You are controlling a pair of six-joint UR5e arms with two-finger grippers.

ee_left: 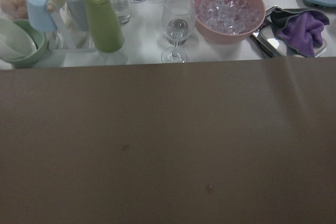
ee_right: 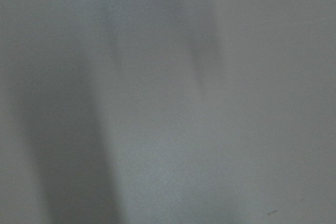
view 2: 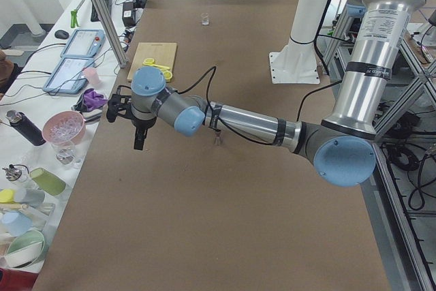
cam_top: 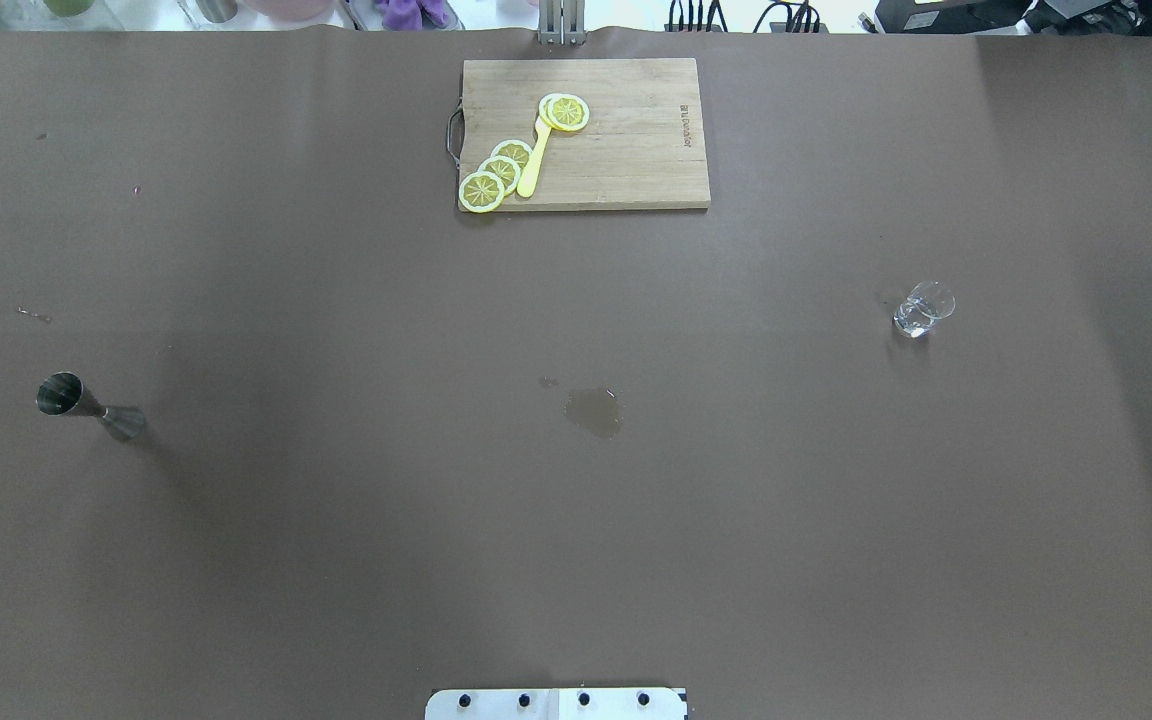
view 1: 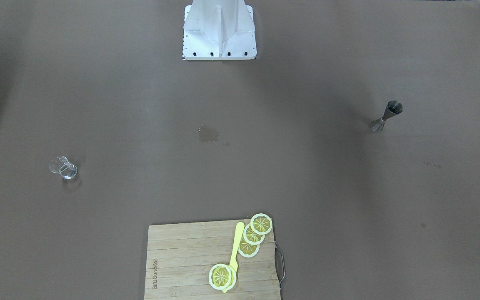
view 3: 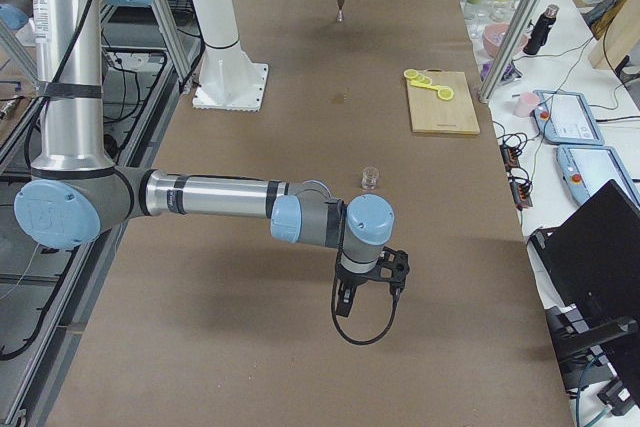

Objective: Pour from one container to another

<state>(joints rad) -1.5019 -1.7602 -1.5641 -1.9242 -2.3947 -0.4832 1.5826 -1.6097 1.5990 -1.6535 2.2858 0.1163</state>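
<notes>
Metal measuring cup (cam_top: 88, 406) stands upright on the brown table (cam_top: 336, 560) toward the robot's left side, and the small clear glass (cam_top: 923, 309) stands well apart from it toward the right side. A wet spot (cam_top: 594, 412) lies between them near the table's middle. At the far edge a wooden cutting board (cam_top: 636, 150) carries lemon slices (cam_top: 501, 170) and a yellow utensil (cam_top: 533, 165).

The overhead and front-facing views show neither arm, only these things and the white base (view 1: 219, 37). Only the two side views show the arms. In the left one, the left gripper (view 2: 138, 142) hangs pointing down over the table's end on that side. In the right one, the right gripper (view 3: 347, 305) points down over the opposite end, with the glass near it. Both pairs of fingers are parted wide, and they grasp nothing.

The left wrist view shows a side bench past the table's edge with a pink bowl of ice (ee_left: 228, 11), a wine glass (ee_left: 177, 27), a green cup (ee_left: 102, 19) and a purple cloth (ee_left: 299, 27). The right wrist view shows only blurred surface.
</notes>
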